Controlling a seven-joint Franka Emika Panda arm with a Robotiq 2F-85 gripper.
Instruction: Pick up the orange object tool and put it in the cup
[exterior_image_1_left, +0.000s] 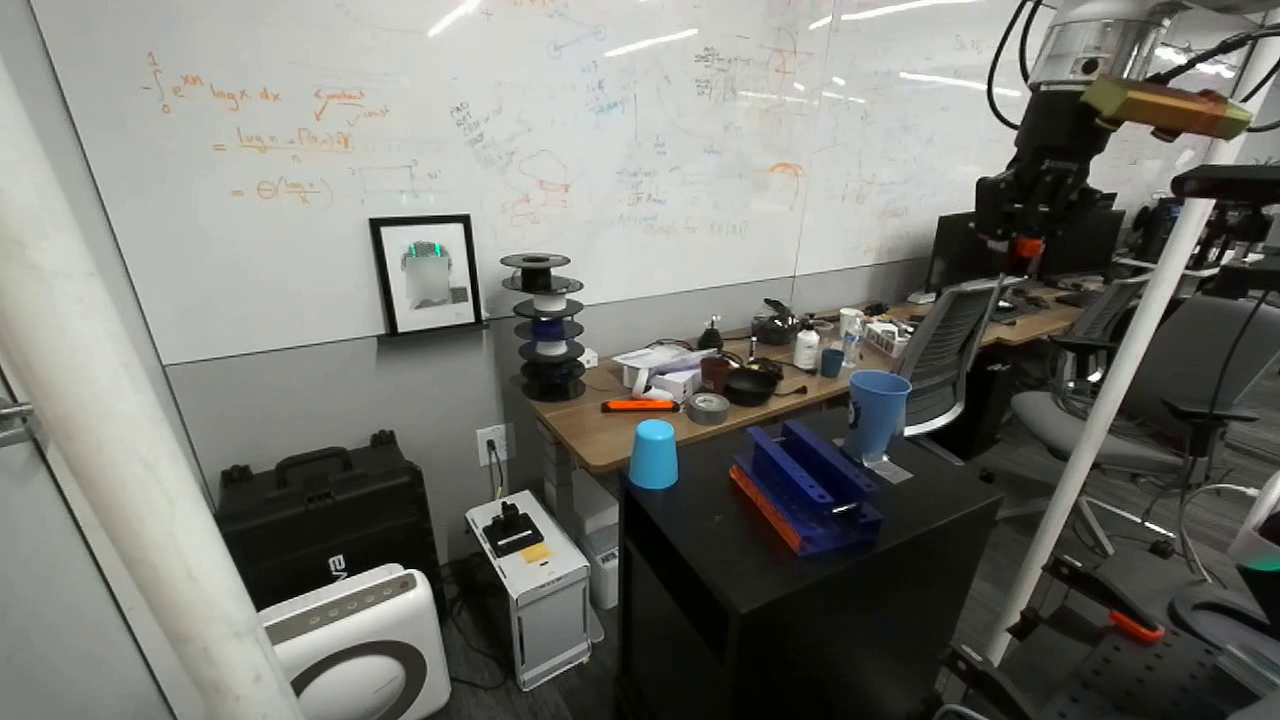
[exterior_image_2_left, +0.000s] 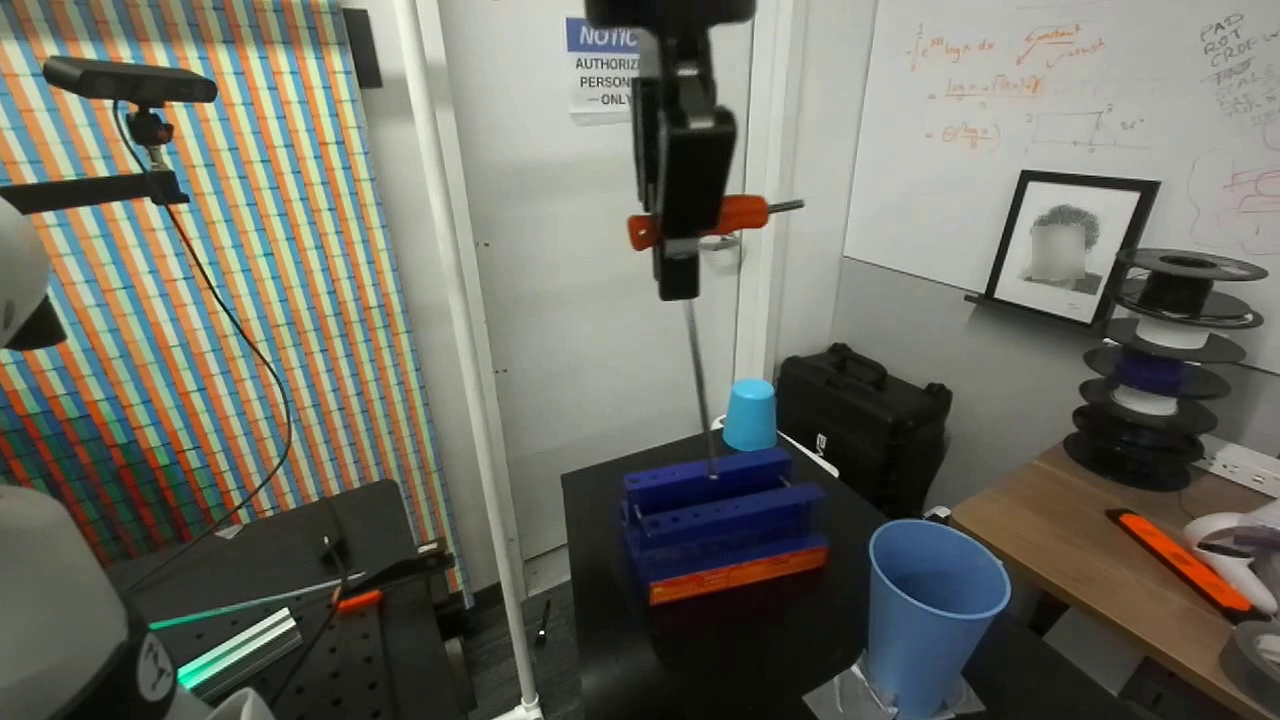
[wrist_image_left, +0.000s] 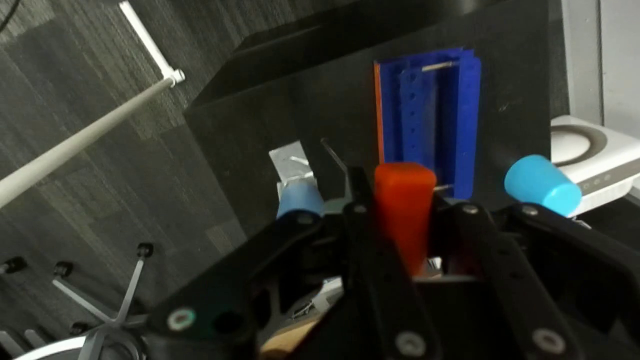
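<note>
A: State of the gripper (wrist_image_left: 401, 194)?

B: Grasping. The jaws clamp the orange handle of the tool (exterior_image_2_left: 742, 213), which lies crosswise between them, in mid-air, at the upper centre of an exterior view. A thin shaft (exterior_image_2_left: 699, 370), apparently the tool's own, hangs below, leaning slightly to the right of the frame.

A: And the step in hand?

B: By judgement, the carry to the cup (exterior_image_2_left: 925, 650), upright at the lower right of an exterior view. The pick appears done; the drop is not.

A: How is it best done?

B: Steer by the tip of the shaft, not by the handle: the lean sets the two apart. Pass well above the rack (exterior_image_2_left: 715, 525), lower centre, whose blue rails could snag the tip. Centre the tip over the mouth in both exterior views, since the gripper hides part of the cup in the wrist view. Lower until the shaft is within the rim, then part the jaws gently; too high a release may tumble the tool over the side.

A: Containers?

B: The cup: mouth up, inner wall visible, floor hidden; contents not fully told. Beneath it, tape (wrist_image_left: 289, 162) on the cabinet (exterior_image_1_left: 690, 535) likely steadies it. The upturned cup (exterior_image_1_left: 655, 455), centre of an exterior view: base up, no receiver as it stands. On the desk (exterior_image_1_left: 590, 440), right of centre, a teal cup (exterior_image_1_left: 831, 363) and a dark bowl (exterior_image_1_left: 750, 388): contents too small to tell.
</note>
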